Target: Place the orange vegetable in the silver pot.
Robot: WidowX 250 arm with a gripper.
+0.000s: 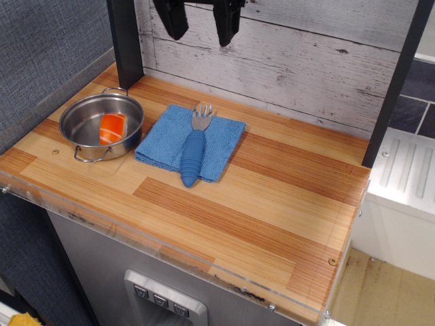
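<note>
The orange vegetable [112,128], a small orange block with white stripes, lies inside the silver pot [85,121] at the left of the wooden counter. My gripper [200,26] hangs high at the top of the view, in front of the white plank wall, well above and to the right of the pot. Its two black fingers stand apart with nothing between them.
A blue cloth [163,139] lies right of the pot with a blue-handled fork [194,153] on it. A dark post [126,41] stands behind the pot. Another dark post [394,88] stands at the right edge of the counter [272,197].
</note>
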